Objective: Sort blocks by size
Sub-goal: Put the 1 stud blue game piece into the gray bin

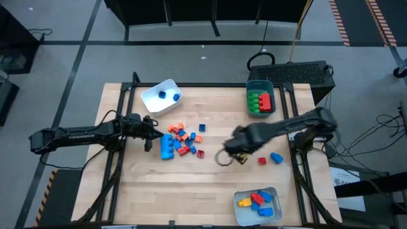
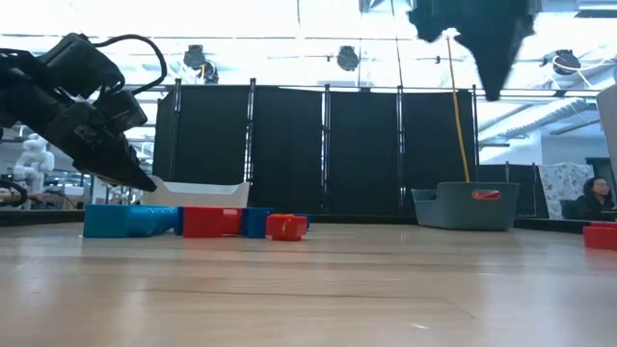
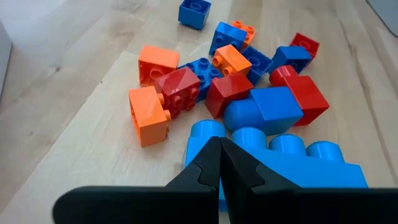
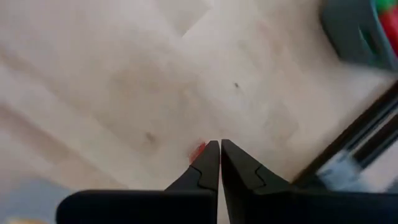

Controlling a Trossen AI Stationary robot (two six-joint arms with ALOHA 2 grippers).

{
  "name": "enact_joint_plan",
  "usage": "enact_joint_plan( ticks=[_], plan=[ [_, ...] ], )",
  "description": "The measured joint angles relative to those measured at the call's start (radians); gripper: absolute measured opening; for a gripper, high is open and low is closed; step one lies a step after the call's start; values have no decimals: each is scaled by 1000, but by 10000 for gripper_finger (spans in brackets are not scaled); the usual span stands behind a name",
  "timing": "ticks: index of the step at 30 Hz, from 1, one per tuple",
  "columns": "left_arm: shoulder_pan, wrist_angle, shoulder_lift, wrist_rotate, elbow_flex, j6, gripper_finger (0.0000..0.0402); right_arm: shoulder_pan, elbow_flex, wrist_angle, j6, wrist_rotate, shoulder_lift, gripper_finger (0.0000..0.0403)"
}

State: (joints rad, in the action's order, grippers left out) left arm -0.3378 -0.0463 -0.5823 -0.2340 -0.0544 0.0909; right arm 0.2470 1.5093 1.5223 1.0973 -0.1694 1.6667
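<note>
Right claw [image 4: 219, 144] over half-hidden red block [image 4: 197, 150], blurred.

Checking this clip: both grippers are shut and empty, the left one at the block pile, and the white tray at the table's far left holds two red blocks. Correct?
Not quite. The high view shows the white tray holding two blue blocks, not red. The rest stands: the left gripper is shut and empty at the block pile, and the right gripper is shut and empty too.
</note>
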Motion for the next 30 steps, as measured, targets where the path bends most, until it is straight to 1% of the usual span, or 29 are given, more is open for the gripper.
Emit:
enact_joint_plan(
  ticks=[1,3,5,7,10,13,15,18,20,22,25,27,30],
  plan=[
    [0,1,0,0,0,0,11,20,-48,-22,87,-14,-42,0],
    [0,14,0,0,0,3,11,64,-149,-39,234,-8,-108,0],
    [0,16,1,0,0,5,11,102,-252,-45,320,53,-142,0],
    [0,15,1,0,0,5,11,127,-338,-62,329,134,-165,0],
    [0,15,1,1,0,5,11,144,-431,-70,338,227,-176,2],
    [0,15,1,1,0,5,11,150,-487,-138,312,286,-173,19],
    [0,16,1,1,0,5,11,148,-513,-183,312,299,-174,42],
    [0,15,0,1,0,6,11,147,-535,-234,330,298,-174,92],
    [0,16,0,1,0,6,11,148,-555,-211,347,279,-174,131],
    [0,15,0,1,0,6,11,148,-573,-195,402,258,-174,171],
    [0,15,0,1,0,6,11,148,-598,-155,481,255,-174,225],
    [0,15,0,1,0,6,11,148,-615,-171,509,254,-174,254],
    [0,15,0,1,0,6,11,148,-646,-179,507,253,-174,282]
  ],
)
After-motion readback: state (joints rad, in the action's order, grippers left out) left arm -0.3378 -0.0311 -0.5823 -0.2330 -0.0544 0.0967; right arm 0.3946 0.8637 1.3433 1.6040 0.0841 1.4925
